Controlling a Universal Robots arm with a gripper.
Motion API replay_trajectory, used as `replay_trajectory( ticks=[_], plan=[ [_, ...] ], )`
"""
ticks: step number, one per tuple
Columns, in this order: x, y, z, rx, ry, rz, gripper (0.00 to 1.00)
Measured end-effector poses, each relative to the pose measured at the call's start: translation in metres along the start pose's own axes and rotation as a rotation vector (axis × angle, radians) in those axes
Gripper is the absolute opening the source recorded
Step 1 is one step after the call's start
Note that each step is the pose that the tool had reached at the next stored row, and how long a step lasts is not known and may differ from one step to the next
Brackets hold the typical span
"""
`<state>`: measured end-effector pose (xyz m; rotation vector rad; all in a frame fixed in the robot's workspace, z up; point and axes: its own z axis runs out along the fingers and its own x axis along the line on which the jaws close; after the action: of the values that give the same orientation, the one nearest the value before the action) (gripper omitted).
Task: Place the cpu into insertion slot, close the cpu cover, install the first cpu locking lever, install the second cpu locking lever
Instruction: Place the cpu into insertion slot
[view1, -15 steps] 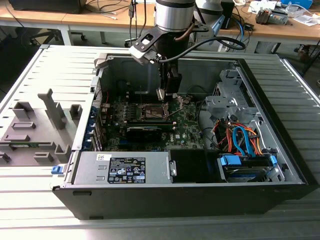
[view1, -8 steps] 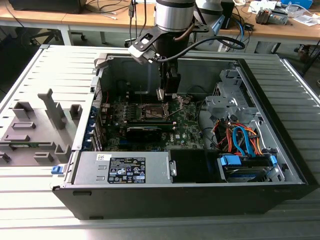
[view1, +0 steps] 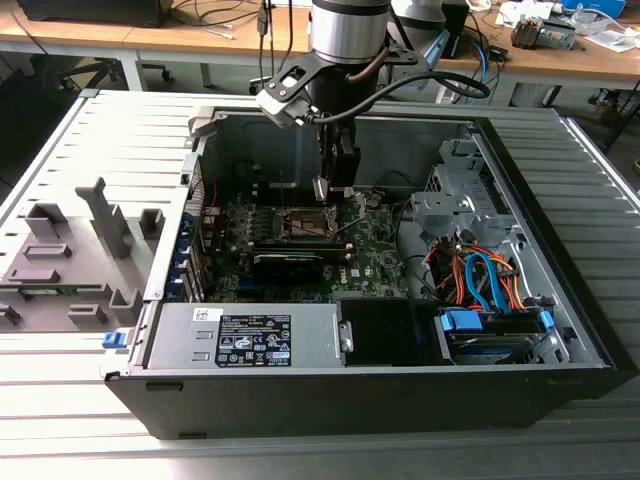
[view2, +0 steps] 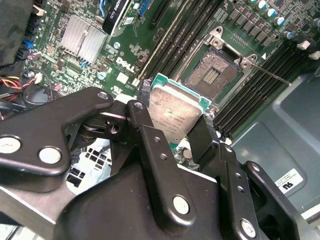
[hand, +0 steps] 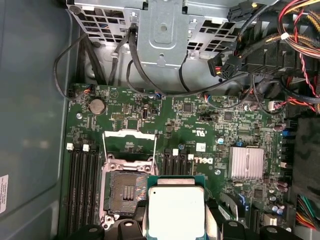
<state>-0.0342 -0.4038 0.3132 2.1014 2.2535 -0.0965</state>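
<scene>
**Exterior view.** The arm reaches down into the open computer case (view1: 560, 385). The gripper (view1: 325, 186) hangs over the green motherboard (view1: 375, 255), closed on the cpu (view1: 320, 190). The chip sits just above the insertion slot (view1: 298, 224), slightly toward the exterior view's right, and is not seated.

**Second wrist view.** Two black fingers (view2: 145, 132) press on opposite edges of the cpu (view2: 175, 112). The insertion slot (view2: 211, 75) lies uncovered on the board beyond it.

**First wrist view.** The cpu (hand: 176, 210) is clamped just beside the insertion slot (hand: 125, 192). The cpu cover (hand: 129, 137) stands swung open on the slot's side away from the gripper. A finned heat sink (hand: 246, 162) lies on the chip's other side.
</scene>
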Motion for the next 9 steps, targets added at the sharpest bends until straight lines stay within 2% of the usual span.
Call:
replay_trajectory(
  ticks=[9],
  plan=[
    [0.0,0.0,0.0,0.0017,-0.0044,0.016,0.54]
  ],
)
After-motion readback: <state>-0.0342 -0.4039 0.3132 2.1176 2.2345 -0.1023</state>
